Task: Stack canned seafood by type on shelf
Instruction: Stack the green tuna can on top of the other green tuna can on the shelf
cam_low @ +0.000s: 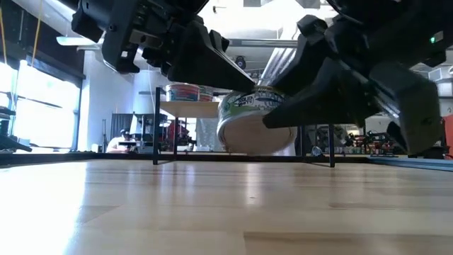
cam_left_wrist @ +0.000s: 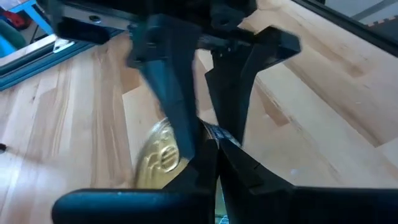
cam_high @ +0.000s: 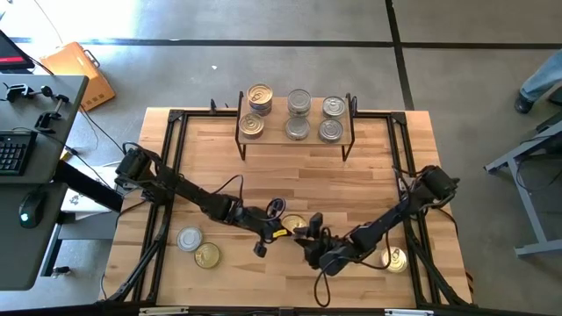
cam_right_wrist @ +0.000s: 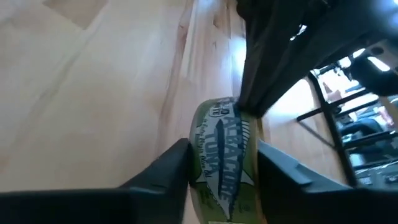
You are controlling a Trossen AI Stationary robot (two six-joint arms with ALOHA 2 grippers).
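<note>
A green-labelled can (cam_low: 249, 106) with a gold lid (cam_left_wrist: 157, 158) hangs tilted above the table's near middle (cam_high: 292, 223); only my right gripper holds it. My left gripper (cam_high: 277, 226) reaches it from the table's left, my right gripper (cam_high: 307, 237) from the right. The shelf (cam_high: 274, 118) stands at the far edge. On it are silver-lidded cans (cam_high: 299, 102) and gold-lidded ones (cam_high: 259, 95), some stacked. Loose on the table lie a silver can (cam_high: 189, 239) and two gold cans (cam_high: 207, 255) (cam_high: 395, 260). My left gripper is at the can's upper rim (cam_right_wrist: 239, 107), its empty fingers (cam_left_wrist: 233, 155) shut, slanting down from the table's left. The can hangs below them, tilted and clear of the table. My right gripper has the can between its two fingers, one finger (cam_left_wrist: 168, 93) across the gold lid, the other (cam_right_wrist: 280, 168) at the opposite flat end. The fingers slant down from the table's right, and the label wall (cam_right_wrist: 224, 155) faces the wrist.
Black frame rails (cam_high: 176, 167) run along the table's left and right sides. Bare wood (cam_high: 290, 175) lies between the shelf and the grippers. A desk with a keyboard (cam_high: 13, 154) stands left of the table.
</note>
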